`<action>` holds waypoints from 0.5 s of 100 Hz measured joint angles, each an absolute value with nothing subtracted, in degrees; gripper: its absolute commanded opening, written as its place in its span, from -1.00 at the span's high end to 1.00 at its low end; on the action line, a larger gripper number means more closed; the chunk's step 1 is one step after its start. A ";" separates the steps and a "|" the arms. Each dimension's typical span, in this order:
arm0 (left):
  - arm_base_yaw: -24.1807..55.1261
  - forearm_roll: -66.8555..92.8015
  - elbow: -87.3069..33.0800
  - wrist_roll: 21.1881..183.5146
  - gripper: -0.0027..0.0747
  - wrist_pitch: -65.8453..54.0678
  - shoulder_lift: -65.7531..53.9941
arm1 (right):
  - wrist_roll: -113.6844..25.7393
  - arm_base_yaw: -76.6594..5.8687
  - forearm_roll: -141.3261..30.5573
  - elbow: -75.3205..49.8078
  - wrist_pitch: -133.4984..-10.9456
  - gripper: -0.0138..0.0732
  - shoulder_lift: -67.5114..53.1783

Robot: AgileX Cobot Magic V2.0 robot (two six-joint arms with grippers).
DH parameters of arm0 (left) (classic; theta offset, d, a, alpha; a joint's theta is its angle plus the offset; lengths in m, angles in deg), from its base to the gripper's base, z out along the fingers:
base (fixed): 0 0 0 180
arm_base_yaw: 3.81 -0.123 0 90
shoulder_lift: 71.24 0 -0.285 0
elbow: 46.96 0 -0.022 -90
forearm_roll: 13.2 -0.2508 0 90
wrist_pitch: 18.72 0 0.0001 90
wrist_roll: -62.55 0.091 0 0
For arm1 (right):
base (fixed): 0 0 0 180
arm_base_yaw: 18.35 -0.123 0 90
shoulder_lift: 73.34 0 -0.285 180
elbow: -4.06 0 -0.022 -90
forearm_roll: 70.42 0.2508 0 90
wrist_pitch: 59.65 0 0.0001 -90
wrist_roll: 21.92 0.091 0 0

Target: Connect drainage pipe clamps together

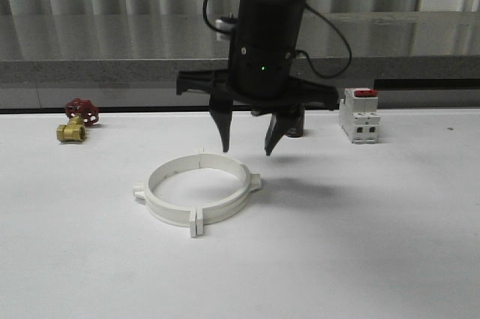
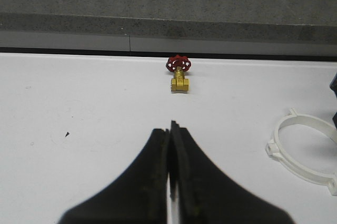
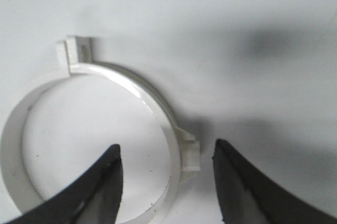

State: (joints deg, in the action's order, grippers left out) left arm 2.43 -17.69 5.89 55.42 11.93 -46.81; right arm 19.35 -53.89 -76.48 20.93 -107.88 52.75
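Observation:
The drainage pipe clamps lie on the white table as one wide white ring, their tabs meeting at the front and back, with small tabs sticking out at the sides. My right gripper hangs open just above the ring's right side, empty. Through the right wrist camera, its dark fingertips straddle the ring's wall near a tab, one inside and one outside. My left gripper is shut with nothing in it, over bare table well to the left of the ring.
A brass valve with a red handwheel sits at the back left of the table. A white breaker with a red switch stands at the back right. A grey ledge runs behind the table.

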 measured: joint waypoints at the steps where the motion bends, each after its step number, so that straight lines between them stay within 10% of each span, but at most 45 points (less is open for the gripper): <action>1: 2.43 -17.69 5.89 55.42 0.99 11.93 -46.81 | 19.19 -53.70 -76.57 20.86 -108.03 -0.25 52.35; 50: 2.43 -17.69 5.89 55.42 0.99 11.93 -46.81 | -0.69 -33.86 -77.03 21.22 -115.82 -0.25 33.87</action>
